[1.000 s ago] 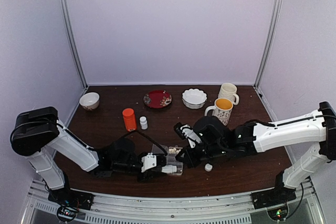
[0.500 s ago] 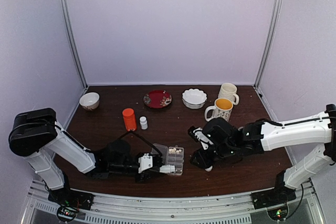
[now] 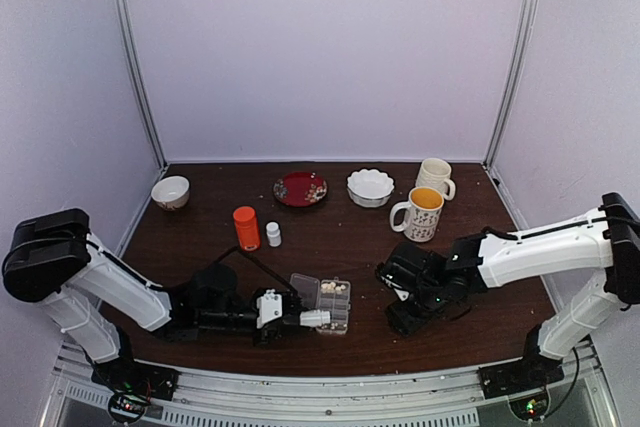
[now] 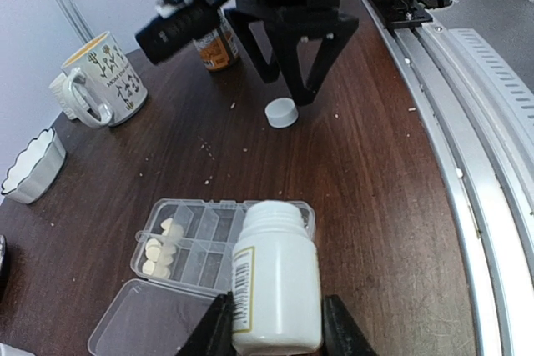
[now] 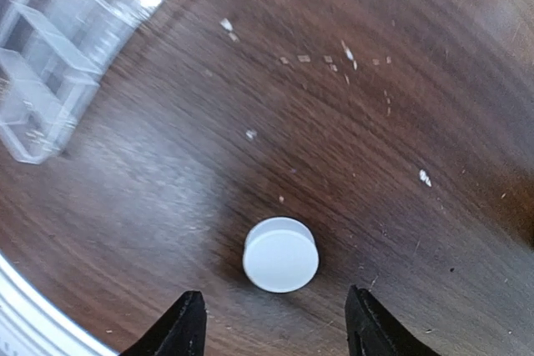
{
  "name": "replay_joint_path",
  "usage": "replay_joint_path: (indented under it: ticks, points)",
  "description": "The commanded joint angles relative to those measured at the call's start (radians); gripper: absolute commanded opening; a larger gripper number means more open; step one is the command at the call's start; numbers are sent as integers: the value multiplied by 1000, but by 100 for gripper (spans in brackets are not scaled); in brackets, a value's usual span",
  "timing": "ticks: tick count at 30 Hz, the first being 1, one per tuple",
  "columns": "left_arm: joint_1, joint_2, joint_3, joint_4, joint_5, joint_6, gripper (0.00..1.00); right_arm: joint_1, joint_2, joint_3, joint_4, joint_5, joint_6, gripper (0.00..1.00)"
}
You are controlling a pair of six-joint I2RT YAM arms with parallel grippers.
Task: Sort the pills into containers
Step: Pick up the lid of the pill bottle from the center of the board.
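Note:
My left gripper (image 4: pixel 275 333) is shut on a white bottle (image 4: pixel 279 277) with no cap, held low over the near edge of the clear pill box (image 4: pixel 204 235). The box's containers stand open with the lid (image 4: pixel 146 323) folded back, and several pills (image 4: pixel 158 248) lie in the cells at one end. The bottle's white cap (image 5: pixel 280 254) lies flat on the table. My right gripper (image 5: pixel 277 327) stands open just over it, fingers on either side and apart from it. In the top view the right gripper (image 3: pixel 403 317) hides the cap.
An orange bottle (image 3: pixel 245 228) and a small white bottle (image 3: pixel 273 234) stand behind the box. Along the back are a small bowl (image 3: pixel 170 192), a red plate (image 3: pixel 300 189), a scalloped white bowl (image 3: pixel 370 187) and two mugs (image 3: pixel 422 212). Crumbs (image 5: pixel 349 54) dot the wood.
My right gripper drew away to the right from the bottle, came down to the table and opened over the cap lying there. The left gripper kept hold of the bottle.

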Motion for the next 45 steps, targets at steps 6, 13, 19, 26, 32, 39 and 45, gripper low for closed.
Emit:
replay_joint_path:
  ticks: [6, 13, 19, 26, 32, 39, 45]
  points:
    - [-2, -119, -14, 49, 7, 1, 0, -28, 82, 46, -49, 12, -14, 53]
    - [-1, -197, -12, 72, 22, -33, 0, -34, 110, 70, -31, 9, -25, 51]
    - [-2, -280, -28, 132, 17, -74, 0, -36, 152, 95, -36, 8, -32, 44]
    - [-2, -454, -43, 127, 4, -100, 0, -36, 161, 102, -58, 21, -34, 36]
    - [0, -587, -55, 151, -2, -117, 0, -36, 166, 104, -38, 11, -35, 31]
    - [4, -742, -94, 235, -30, -139, 0, -36, 154, 110, -33, 5, -40, 24]
    - [6, -846, -137, 296, -55, -141, 0, -36, 160, 109, -21, -5, -47, 24]
